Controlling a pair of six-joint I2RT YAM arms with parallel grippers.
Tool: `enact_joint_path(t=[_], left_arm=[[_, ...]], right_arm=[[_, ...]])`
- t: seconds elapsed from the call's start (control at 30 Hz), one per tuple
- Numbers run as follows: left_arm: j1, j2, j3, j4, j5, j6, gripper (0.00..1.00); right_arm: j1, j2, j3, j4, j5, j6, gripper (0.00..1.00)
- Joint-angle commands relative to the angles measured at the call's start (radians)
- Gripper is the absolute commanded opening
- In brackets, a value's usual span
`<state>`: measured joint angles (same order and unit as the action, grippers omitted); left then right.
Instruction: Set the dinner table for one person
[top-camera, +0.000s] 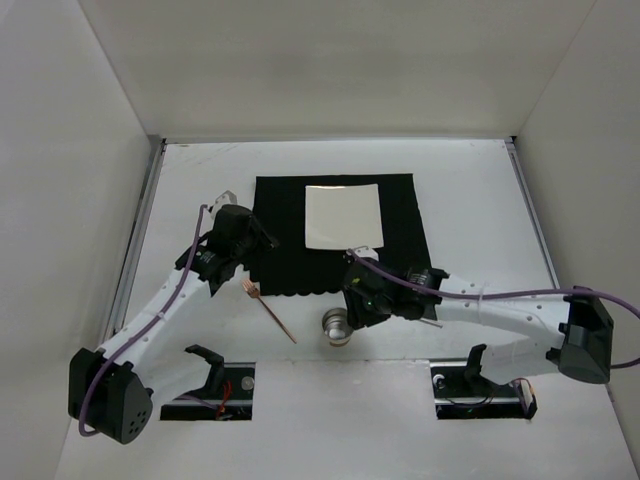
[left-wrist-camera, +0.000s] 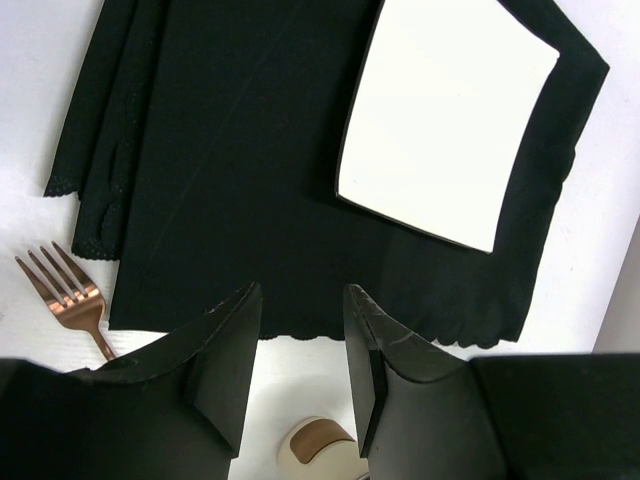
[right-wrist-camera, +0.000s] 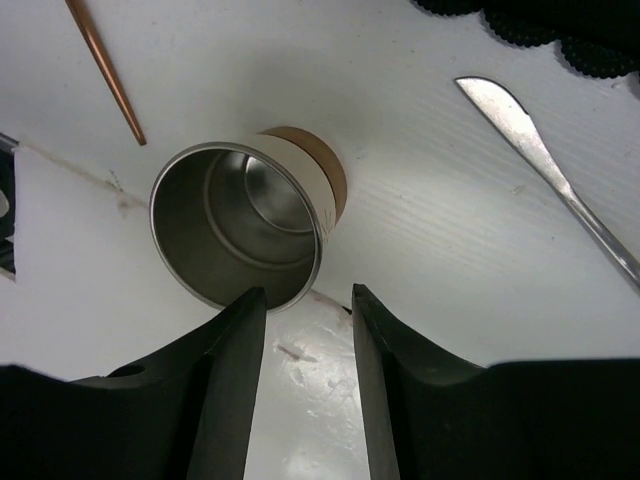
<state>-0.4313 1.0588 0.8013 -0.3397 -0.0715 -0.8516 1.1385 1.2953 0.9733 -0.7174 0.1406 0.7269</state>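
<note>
Right wrist view: right fingers (right-wrist-camera: 225, 390), spread apart, hang over the dinner table (right-wrist-camera: 450, 230); left fingers (left-wrist-camera: 220, 370) likewise.

Surface: the dinner table (top-camera: 470, 190) was flat, matte white and walled in by pale panels.
Mat: a black scallop-edged cloth mat (top-camera: 280, 240) lay flat a little toward 12 o'clock of the table's middle.
Fork: a copper fork (top-camera: 268, 310) lay at 7 o'clock from the mat's centre, with its tines just beside the mat's near corner and its handle running toward 5 o'clock.
Cup: a steel-lined cup (top-camera: 336, 326) sat at 6 o'clock, near the mat's scalloped edge but apart from it.
Knife: a silver knife (right-wrist-camera: 560, 180) lay at 5 o'clock, just beside the mat.
</note>
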Motion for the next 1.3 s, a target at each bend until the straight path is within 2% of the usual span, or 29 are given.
enact_joint_path(t=[0.0,0.2,0.47,0.67,0.8,0.93,1.13,1.27], left_arm=[[-0.005,-0.031,-0.017,0.008,0.026,-0.009,0.36],[-0.007,-0.029,-0.027,0.019,0.026,-0.014,0.36],[-0.004,-0.031,-0.027,0.022,0.026,-0.015,0.36],[0.004,-0.034,-0.027,0.021,0.026,-0.014,0.36],[0.001,-0.026,-0.021,0.022,0.026,-0.014,0.36],[-0.007,-0.019,-0.014,0.022,0.026,-0.015,0.36],[-0.008,-0.023,-0.008,0.007,0.027,-0.010,0.36],[-0.022,-0.025,-0.013,0.005,0.026,-0.015,0.36]], right_arm=[[-0.003,0.016,0.031,0.078,-0.006,-0.015,0.45],[-0.012,0.068,0.022,0.108,0.007,-0.018,0.37],[-0.016,0.085,0.044,0.093,0.057,-0.026,0.10],[-0.059,-0.033,0.116,0.016,0.060,-0.032,0.09],[-0.218,-0.093,0.143,0.025,0.022,-0.081,0.09],[-0.432,-0.064,0.186,0.093,0.014,-0.159,0.09],[-0.728,0.102,0.313,0.206,-0.048,-0.201,0.09],[-0.843,0.248,0.416,0.240,-0.064,-0.192,0.09]])
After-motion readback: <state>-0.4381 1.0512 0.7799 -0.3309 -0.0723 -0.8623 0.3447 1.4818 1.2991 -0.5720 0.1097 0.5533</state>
